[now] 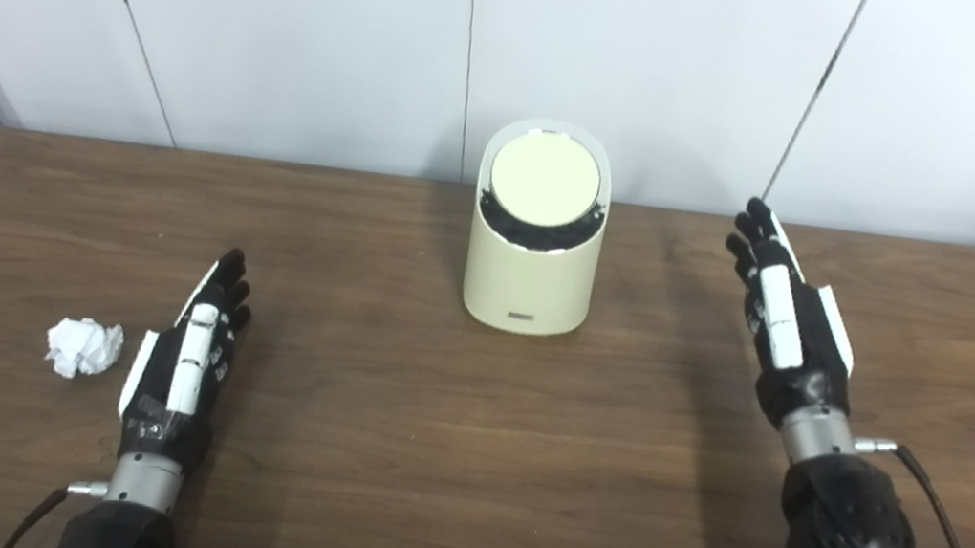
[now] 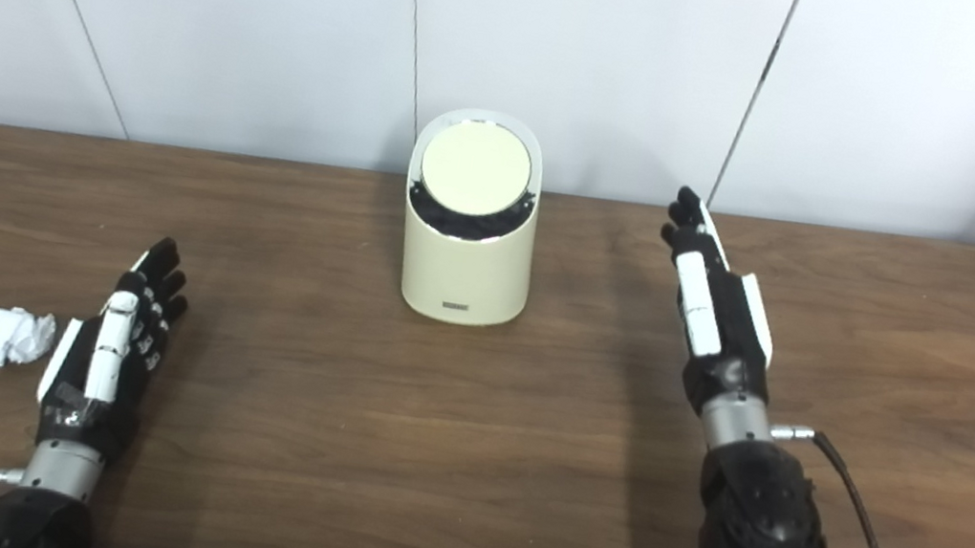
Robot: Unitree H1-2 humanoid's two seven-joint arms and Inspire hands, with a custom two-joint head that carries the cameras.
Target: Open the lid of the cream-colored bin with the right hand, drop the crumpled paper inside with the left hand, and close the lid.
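Note:
The cream-colored bin (image 1: 529, 280) stands upright near the back middle of the brown table (image 1: 459, 463). Its round lid (image 1: 545, 180) sits tilted in the top opening, with a dark gap showing under its front edge. A white crumpled paper ball (image 1: 83, 346) lies on the table at the left. My left hand (image 1: 192, 346) rests low just right of the paper, open, fingers straight and holding nothing. My right hand (image 1: 783, 304) is raised to the right of the bin, a hand's width away from it, open with fingers stretched forward.
White wall panels (image 1: 312, 25) rise right behind the table's back edge, close to the bin. A black cable (image 1: 949, 546) trails from the right wrist over the table. Bare wood lies between the two arms.

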